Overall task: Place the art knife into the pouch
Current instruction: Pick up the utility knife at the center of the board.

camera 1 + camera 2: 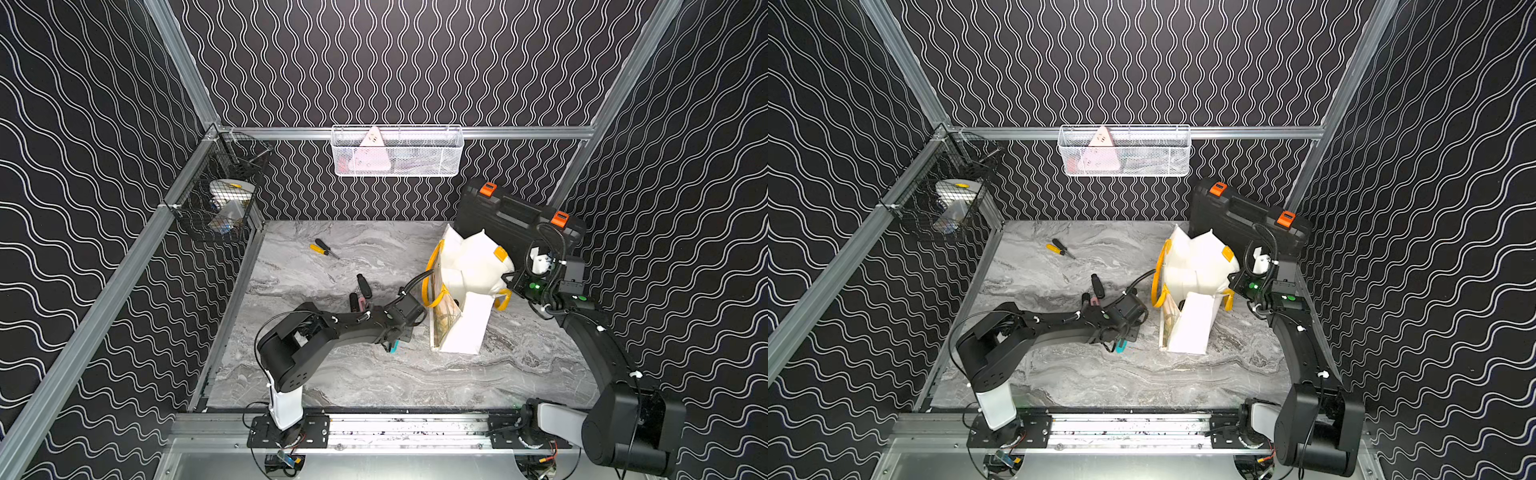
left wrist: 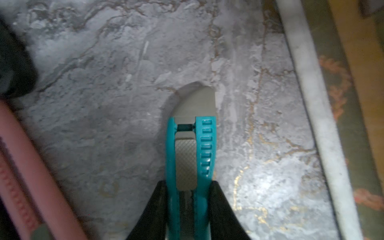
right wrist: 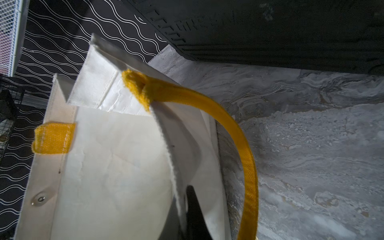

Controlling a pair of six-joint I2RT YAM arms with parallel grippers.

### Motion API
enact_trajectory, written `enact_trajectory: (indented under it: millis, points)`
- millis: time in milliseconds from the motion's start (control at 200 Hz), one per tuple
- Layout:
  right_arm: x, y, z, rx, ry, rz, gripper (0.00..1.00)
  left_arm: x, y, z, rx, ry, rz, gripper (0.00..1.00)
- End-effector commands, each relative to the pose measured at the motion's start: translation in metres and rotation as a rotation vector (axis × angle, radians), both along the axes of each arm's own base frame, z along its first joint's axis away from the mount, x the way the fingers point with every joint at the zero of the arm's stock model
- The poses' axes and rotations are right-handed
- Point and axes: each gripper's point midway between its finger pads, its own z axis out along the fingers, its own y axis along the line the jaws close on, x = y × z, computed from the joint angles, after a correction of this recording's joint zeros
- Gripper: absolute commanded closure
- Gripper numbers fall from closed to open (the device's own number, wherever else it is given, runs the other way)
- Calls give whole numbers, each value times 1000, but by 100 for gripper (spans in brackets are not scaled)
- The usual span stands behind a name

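The pick-up is not done yet; the delivery remains too. Near the middle of the grey marbled tabletop (image 1: 340, 382), the left gripper (image 2: 189, 186) has its black jaws clamped on the sides of the teal plastic art knife (image 2: 205, 149) with its grey checkered slider. The knife's grey nose points forward close over the marble, and it cannot be told whether it has cleared the surface. A pink plastic cutter (image 2: 31, 166) lies just beside it. The left arm reaches low and nearly level from its base, with the wrist bent down over the knife.

Near it to the right, the white rectangular cloth pouch (image 1: 467, 324) with yellow loop handles stands upright, its printed face toward the left arm and its mouth spread open. The knife is not in it.

Further right, the right gripper (image 3: 184, 209) is pinched tight on the pouch's rim, with the cloth edge between its fingers, holding the mouth open. The right arm rises along the table's right edge with its wrist turned in toward the pouch.

By this judgement, the knife has yet to be lifted, carried over the mouth, lowered in and released.
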Motion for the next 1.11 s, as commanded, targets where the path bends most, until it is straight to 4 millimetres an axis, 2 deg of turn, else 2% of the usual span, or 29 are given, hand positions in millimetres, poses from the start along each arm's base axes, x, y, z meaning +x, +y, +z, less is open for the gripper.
enact_trajectory:
  millis: [0, 255, 485, 585, 715, 785, 825, 911, 1101]
  points:
    - [0, 1, 5, -11, -18, 11, 100, -27, 37, -25, 81, 151, 25, 73]
    - [-1, 1, 5, -9, -16, 14, 100, -27, 60, -31, 124, 163, 52, 66]
    - [1, 3, 7, -2, -22, 23, 100, -30, 63, -35, 123, 191, 42, 61]
    - [1, 3, 11, -1, -28, 24, 100, -35, 66, -39, 139, 213, 39, 47]
    - [0, 5, 16, 5, -43, 30, 100, -40, 70, -39, 142, 216, 38, 39]
    - [1, 5, 18, 8, -47, 33, 100, -43, 72, -39, 151, 226, 37, 28]
    - [2, 6, 18, 11, -47, 36, 100, -44, 72, -39, 151, 232, 38, 17]
    - [2, 8, 19, 21, -57, 43, 100, -47, 68, -37, 108, 236, 35, 3]
    - [2, 9, 21, 28, -65, 49, 100, -51, 70, -38, 103, 235, 22, 2]
